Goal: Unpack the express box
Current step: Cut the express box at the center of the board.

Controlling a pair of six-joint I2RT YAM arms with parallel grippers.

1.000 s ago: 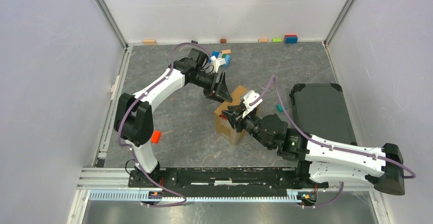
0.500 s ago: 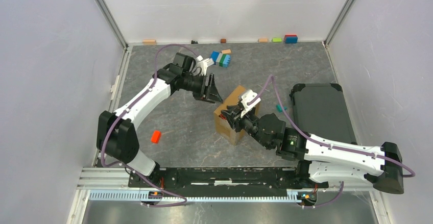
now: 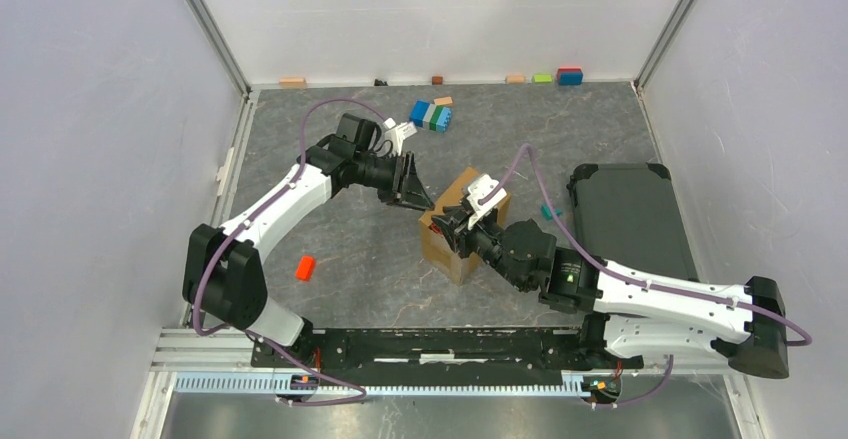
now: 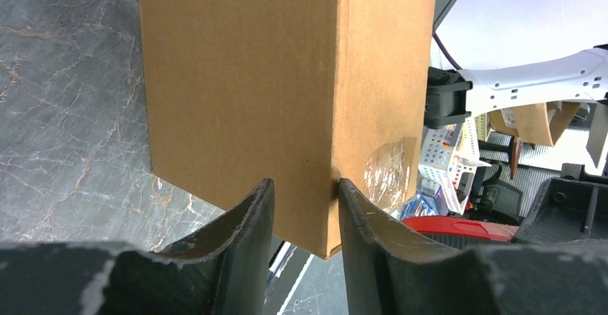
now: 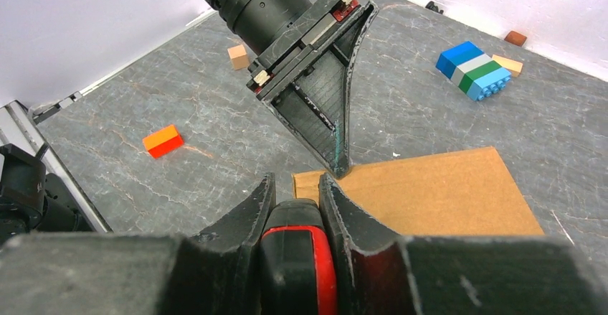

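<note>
The express box (image 3: 464, 187) is a plain brown carton, closed, in the middle of the table. It fills the left wrist view (image 4: 244, 85), with clear tape on one side. It also shows in the right wrist view (image 5: 437, 193). My left gripper (image 3: 428, 197) is narrowly open, and its tips (image 5: 337, 164) rest at the box's far-left top corner. In the left wrist view the gripper (image 4: 301, 186) frames a box edge. My right gripper (image 3: 447, 229) is over the box's near-left top. It is shut (image 5: 295, 182) on a black and red tool (image 5: 297, 257).
A flat black tray (image 3: 630, 219) lies right of the box, with a small teal piece (image 3: 546, 211) between them. A blue-green block cluster (image 3: 430, 115) is at the back. An orange-red block (image 3: 305, 267) lies front left. Small blocks (image 3: 570, 76) line the far wall.
My left arm swung back to the left and drew its gripper off the box, then brought it back to the box's corner. My right gripper edged slightly left, still holding the tool.
</note>
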